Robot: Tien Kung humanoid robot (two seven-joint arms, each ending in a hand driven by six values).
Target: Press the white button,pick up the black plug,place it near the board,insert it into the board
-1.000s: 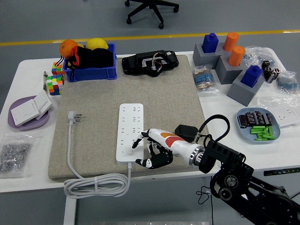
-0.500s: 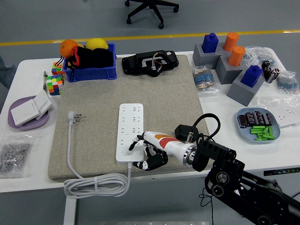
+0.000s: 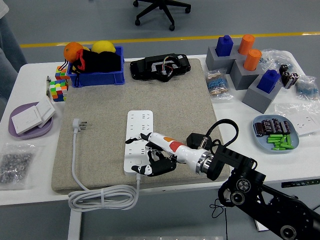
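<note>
The robot's right hand (image 3: 152, 159) is over the near end of the white board (image 3: 138, 141), fingers curled and holding nothing, one finger poking out toward the white button. The black plug (image 3: 198, 140) lies just right, not picked up yet.

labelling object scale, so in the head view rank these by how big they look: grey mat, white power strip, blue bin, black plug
1. grey mat
2. white power strip
3. blue bin, looks close to the strip; lies farther from the camera, so unsure
4. black plug
</note>
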